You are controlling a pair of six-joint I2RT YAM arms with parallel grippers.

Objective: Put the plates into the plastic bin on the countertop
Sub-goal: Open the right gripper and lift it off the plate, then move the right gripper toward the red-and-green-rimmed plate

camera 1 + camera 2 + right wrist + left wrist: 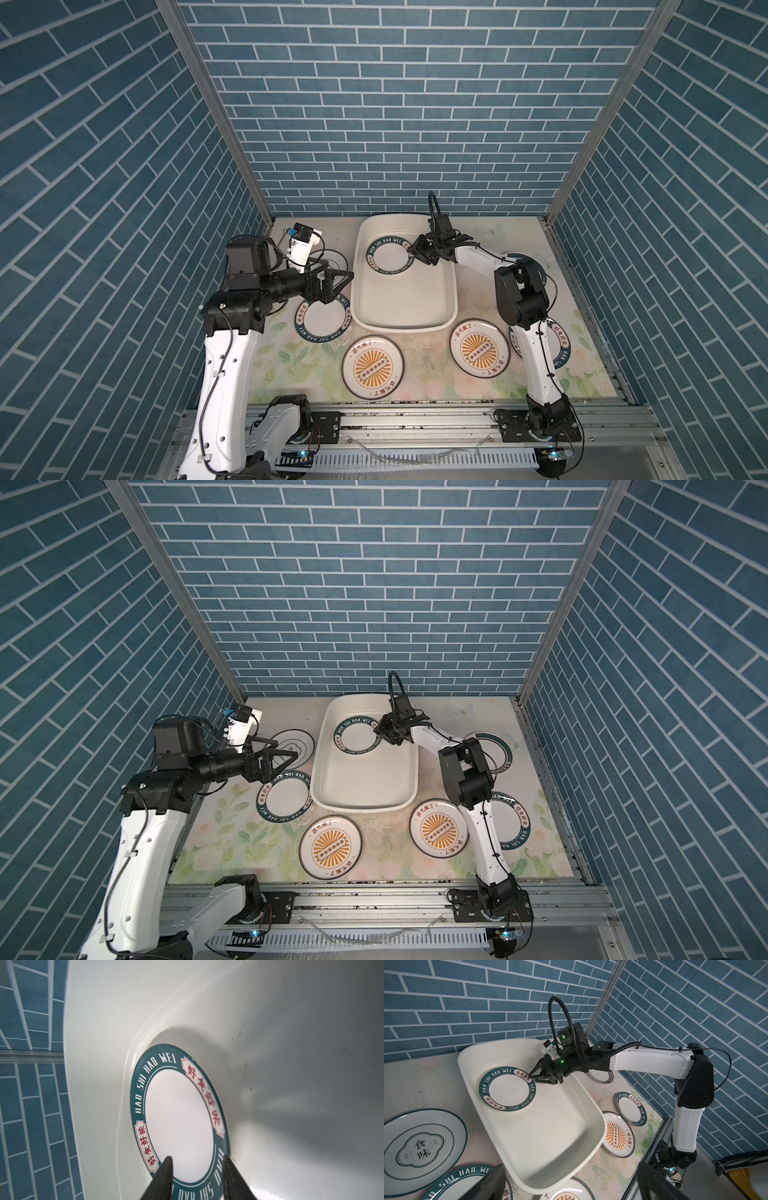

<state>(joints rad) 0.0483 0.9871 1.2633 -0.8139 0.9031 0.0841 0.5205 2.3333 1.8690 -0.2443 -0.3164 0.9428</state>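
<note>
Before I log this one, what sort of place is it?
Probably a mock kitchen booth for robot tests: printed blue brick walls, a flowered countertop, a white bin among plates.

1 plate (357, 738) in plastic bin (365, 785), right gripper (377, 731) at rim

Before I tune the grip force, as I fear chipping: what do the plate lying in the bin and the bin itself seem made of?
The green-rimmed plate looks like glazed ceramic or melamine, which one I cannot tell: smooth glossy white, crisp printed lettering. The plastic bin looks like moulded glossy plastic: soft highlights, rounded corners, rolled rim.
</note>
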